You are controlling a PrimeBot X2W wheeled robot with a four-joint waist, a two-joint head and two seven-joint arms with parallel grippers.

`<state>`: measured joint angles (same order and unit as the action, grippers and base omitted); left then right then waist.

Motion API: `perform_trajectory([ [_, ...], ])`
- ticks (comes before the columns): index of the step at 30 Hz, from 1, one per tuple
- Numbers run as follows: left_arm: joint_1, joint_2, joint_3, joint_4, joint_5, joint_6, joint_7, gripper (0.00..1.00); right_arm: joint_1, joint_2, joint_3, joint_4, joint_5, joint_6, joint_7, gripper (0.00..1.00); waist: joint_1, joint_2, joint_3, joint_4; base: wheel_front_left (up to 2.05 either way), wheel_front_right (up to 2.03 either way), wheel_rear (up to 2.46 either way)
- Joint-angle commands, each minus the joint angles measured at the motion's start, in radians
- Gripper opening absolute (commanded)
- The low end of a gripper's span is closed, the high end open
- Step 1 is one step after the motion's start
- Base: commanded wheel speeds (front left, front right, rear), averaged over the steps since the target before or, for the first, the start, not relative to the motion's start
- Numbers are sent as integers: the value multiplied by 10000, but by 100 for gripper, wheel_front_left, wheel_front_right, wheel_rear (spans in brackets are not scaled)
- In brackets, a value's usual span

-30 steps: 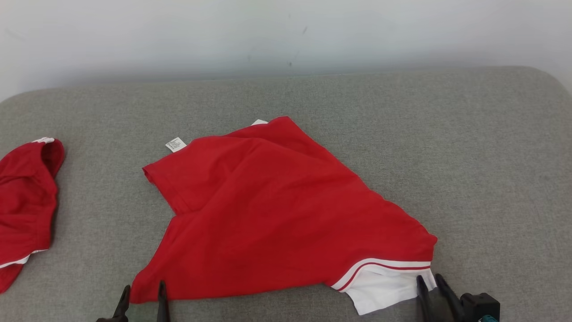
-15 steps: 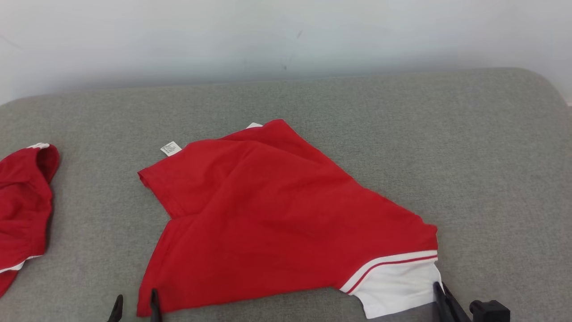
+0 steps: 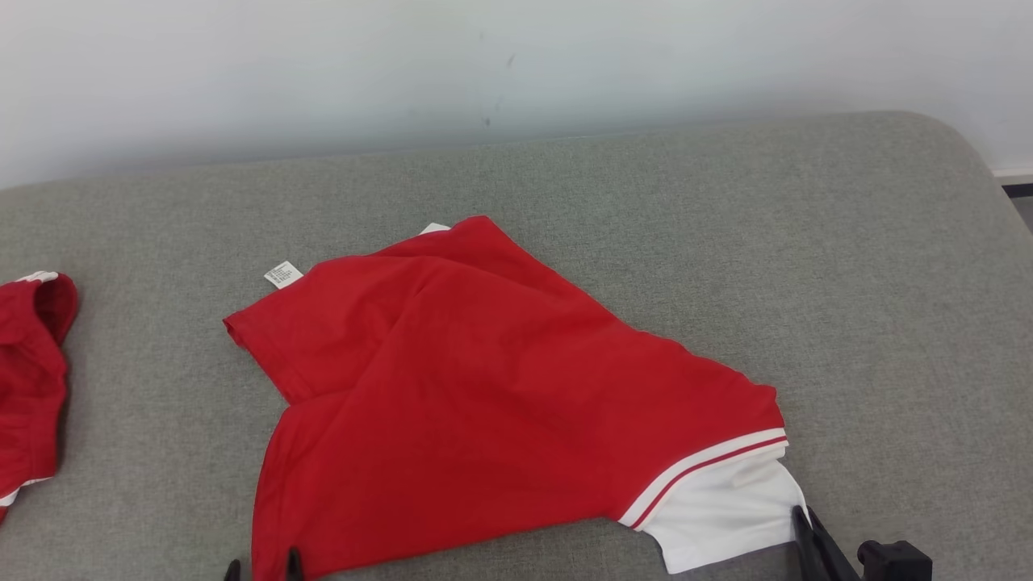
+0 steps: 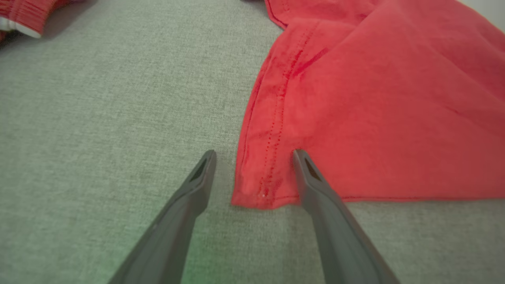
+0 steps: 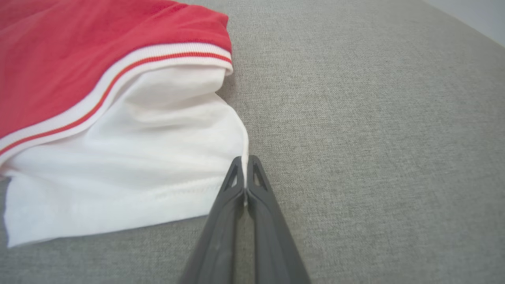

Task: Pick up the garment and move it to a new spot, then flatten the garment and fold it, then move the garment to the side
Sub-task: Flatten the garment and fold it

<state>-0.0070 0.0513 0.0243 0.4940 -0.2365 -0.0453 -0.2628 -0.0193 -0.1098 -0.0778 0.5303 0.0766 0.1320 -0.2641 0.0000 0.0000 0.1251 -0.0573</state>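
White sleeve hem at the garment's near right corner is now clamped in the right pincer, whose fingers stood apart a second ago, so one lifting hold looks secured. The left pincer straddles the garment's near left corner, fingers wide apart, gripping nothing. The garment lies rumpled mid-worktop, and another red piece lies well to its left.

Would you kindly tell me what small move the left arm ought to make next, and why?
Probably close the left end effector on the garment. Its fingers stand open astride the red hem corner, which lies on the grey cushion, while the right end effector is shut on the white edge. Both corners would then be held for lifting.
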Motion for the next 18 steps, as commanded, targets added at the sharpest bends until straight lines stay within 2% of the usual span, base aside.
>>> perform_trajectory([
  [1,111,-13,-30,22,-18,-29,-30,96,84,5,-35,-37,42,-26,-3,0,0,0,-10,4,0,0,0],
  [2,106,-11,-43,30,-28,-38,-29,87,103,16,-69,-64,35,-26,-3,0,0,0,-23,10,0,0,0],
  [3,138,-13,-56,73,-47,-57,-28,62,114,28,-105,-107,16,-26,-3,0,0,0,-38,14,0,0,0],
  [4,153,-14,-70,116,-42,-54,-28,56,126,46,-141,-148,1,-26,-3,0,0,0,-56,14,0,0,0],
  [5,151,-14,-69,141,-55,-70,-24,58,141,59,-168,-166,-14,-26,-3,0,0,0,-76,14,0,0,0],
  [6,158,-13,-82,187,-78,-100,-24,66,140,62,-206,-205,-27,-26,-3,0,0,0,-93,12,0,0,0],
  [7,173,-16,-118,276,-139,-161,-24,60,142,70,-231,-222,-45,-26,-3,0,0,0,-119,9,0,0,0],
  [8,172,-13,-137,366,-169,-158,-22,45,143,81,-258,-246,-58,-26,-3,0,0,0,-145,6,0,0,0],
  [9,160,-13,-168,496,-250,-210,-22,38,122,85,-297,-284,-52,-26,-3,0,0,0,-164,0,0,0,0],
  [10,131,-14,-193,675,-376,-248,-19,24,109,84,-313,-298,-59,-26,-3,0,0,0,-189,-3,0,0,0],
  [11,76,-16,-214,802,-405,-248,4,17,87,86,-354,-337,-41,-26,-3,0,0,0,-221,-4,0,0,0],
  [12,26,-16,-272,933,-455,-319,2,0,76,79,-368,-359,-33,-26,-3,0,0,0,-253,-10,0,0,0],
  [18,-141,-16,-233,1033,-769,-542,-1,0,29,126,-457,-824,198,-26,-3,0,0,0,-560,-30,0,0,0],
])
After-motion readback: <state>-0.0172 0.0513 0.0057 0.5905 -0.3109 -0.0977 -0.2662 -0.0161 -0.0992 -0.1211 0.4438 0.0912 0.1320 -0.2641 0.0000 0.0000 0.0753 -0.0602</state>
